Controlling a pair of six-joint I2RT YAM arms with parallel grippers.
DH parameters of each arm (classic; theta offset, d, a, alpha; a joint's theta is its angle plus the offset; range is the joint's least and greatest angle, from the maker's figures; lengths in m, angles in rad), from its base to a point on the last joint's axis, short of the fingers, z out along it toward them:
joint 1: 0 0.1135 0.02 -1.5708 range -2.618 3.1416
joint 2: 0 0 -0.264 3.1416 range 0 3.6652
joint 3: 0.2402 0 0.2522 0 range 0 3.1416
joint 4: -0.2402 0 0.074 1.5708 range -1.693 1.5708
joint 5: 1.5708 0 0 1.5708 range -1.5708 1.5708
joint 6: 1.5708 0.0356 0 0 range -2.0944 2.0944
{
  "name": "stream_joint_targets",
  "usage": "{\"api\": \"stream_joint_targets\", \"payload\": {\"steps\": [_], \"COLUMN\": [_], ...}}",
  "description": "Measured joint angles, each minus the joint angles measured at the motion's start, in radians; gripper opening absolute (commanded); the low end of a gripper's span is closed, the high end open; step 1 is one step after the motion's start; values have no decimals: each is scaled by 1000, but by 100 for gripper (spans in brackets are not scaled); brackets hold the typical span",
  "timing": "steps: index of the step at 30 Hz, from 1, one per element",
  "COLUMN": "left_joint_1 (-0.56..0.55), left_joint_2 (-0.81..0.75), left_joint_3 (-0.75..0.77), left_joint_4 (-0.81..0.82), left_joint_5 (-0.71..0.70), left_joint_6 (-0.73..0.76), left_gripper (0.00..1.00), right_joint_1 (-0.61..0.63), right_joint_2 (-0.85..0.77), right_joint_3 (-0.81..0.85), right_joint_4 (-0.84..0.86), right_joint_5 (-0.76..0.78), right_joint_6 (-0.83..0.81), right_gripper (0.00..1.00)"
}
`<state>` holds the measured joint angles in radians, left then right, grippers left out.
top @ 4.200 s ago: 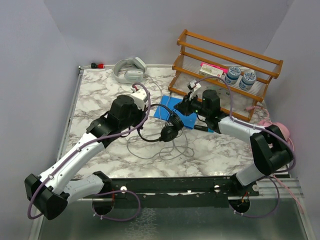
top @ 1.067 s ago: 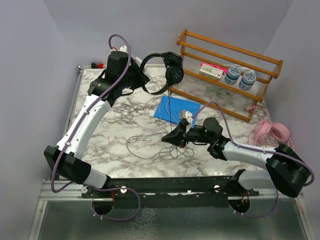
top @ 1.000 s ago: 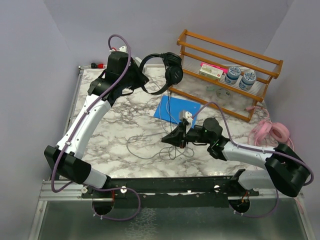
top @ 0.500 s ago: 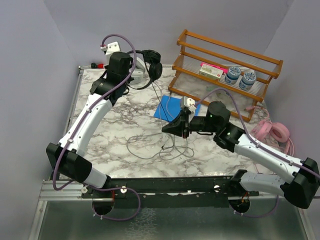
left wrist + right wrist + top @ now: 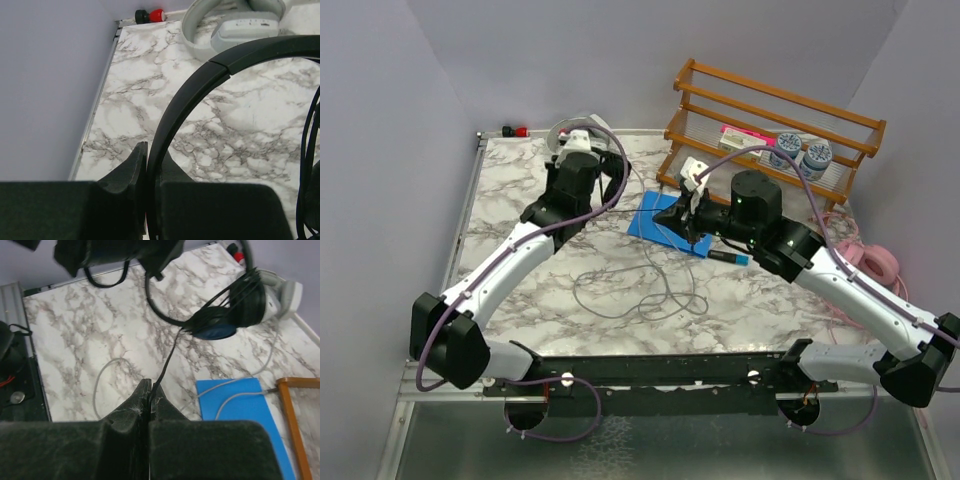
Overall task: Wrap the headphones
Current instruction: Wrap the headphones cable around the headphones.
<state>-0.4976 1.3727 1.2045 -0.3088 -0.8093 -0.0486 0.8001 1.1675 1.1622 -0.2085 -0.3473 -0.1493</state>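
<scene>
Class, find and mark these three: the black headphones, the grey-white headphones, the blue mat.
black headphones [image 5: 187, 95], left wrist view, headband
grey-white headphones [image 5: 245, 31], left wrist view, ear cup
blue mat [image 5: 250, 410], right wrist view, bare surface

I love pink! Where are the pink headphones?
In the top view, the pink headphones lie at the far right, just below the right end of the wooden rack.
</scene>
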Motion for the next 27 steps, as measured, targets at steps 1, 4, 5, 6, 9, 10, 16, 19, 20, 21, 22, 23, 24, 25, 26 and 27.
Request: {"api": "stream_joint_targets", "payload": {"steps": [1,4,5,6,9,10,16,19,20,21,22,23,24,25,26,27], "left_joint_1": [-11,-56,-69,-87,-112,-113,-113,-113,-113,-113,-113,-113,-113,-113,-113,-113], "left_joint_2": [-14,-60,-73,-92,-145,-163,-311,-349,-358,-370,-380,-389,-399,-414,-427,-443], "left_joint_3": [-25,-108,-130,-156,-215,-230,-299,-302,-302,-302,-302,-302,-302,-302,-302,-302], "left_joint_4": [19,71,80,91,98,99,88,67,58,37,21,10,2,-9,-17,-23], "left_joint_5": [-3,-2,2,17,90,116,333,436,468,510,539,567,597,624,650,673], "left_joint_6": [35,152,180,215,280,294,342,341,337,332,325,318,311,302,296,289], "left_gripper": [0,0,0,0,0,0,0,0,0,0,0,0,0,0,0,0], "right_joint_1": [1,4,4,4,4,3,-31,-56,-65,-75,-85,-97,-109,-122,-134,-144], "right_joint_2": [10,39,48,57,79,84,104,136,148,159,170,178,182,183,183,183], "right_joint_3": [15,50,57,61,63,59,24,24,24,24,24,21,14,2,-12,-26], "right_joint_4": [-7,-18,-18,-16,4,21,143,184,192,195,195,197,205,213,220,232], "right_joint_5": [24,98,123,147,213,228,238,237,234,233,229,224,217,208,196,183], "right_joint_6": [-6,-22,-27,-30,-35,-35,-17,-6,0,5,15,23,34,45,55,64], "right_gripper": [1,1,1,1,1,1,1,1,1,1,1,1,1,2,2,3]}}
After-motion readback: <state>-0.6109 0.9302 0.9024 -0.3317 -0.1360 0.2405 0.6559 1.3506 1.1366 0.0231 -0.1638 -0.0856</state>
